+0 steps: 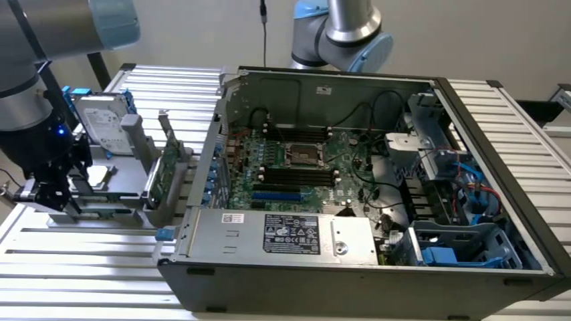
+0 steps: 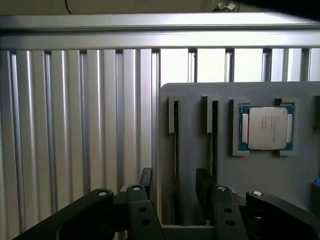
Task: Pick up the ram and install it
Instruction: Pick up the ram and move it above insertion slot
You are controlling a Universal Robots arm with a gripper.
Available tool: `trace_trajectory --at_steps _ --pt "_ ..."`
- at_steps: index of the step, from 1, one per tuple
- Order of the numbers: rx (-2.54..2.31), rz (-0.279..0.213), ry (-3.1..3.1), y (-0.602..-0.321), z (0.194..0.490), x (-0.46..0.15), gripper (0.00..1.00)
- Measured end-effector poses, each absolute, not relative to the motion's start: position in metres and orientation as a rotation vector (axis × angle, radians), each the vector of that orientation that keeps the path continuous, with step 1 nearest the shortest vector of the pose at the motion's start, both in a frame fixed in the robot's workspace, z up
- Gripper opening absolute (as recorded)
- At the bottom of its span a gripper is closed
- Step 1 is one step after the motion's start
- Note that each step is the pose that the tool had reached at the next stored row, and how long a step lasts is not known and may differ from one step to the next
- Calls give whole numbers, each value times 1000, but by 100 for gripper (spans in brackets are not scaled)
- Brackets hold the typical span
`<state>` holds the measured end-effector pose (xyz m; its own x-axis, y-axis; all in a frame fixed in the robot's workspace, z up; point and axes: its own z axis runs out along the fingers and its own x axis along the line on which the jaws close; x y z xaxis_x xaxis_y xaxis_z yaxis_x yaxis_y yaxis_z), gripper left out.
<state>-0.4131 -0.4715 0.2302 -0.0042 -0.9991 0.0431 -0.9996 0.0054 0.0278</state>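
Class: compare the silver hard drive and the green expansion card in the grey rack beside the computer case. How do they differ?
The hard drive is silver and boxy with a pale label; the expansion card is a thin green board. The drive shows its broad face, while the card is nearly edge-on. Both stand upright in the grey rack.

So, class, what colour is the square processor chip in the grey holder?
Processor chip: silver, blue-green edge; clearest in the wrist view.

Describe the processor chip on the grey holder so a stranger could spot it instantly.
Beside the open computer case on the slatted aluminium table stands a grey parts holder. The processor chip sits in a recess beside two narrow slots; it alone is square, silver-topped with a blue-green rim.
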Motion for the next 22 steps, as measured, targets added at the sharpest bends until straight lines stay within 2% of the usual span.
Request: trace_trajectory --at_steps 22 --pt "2203 17 -2170 -464 196 -409 48"
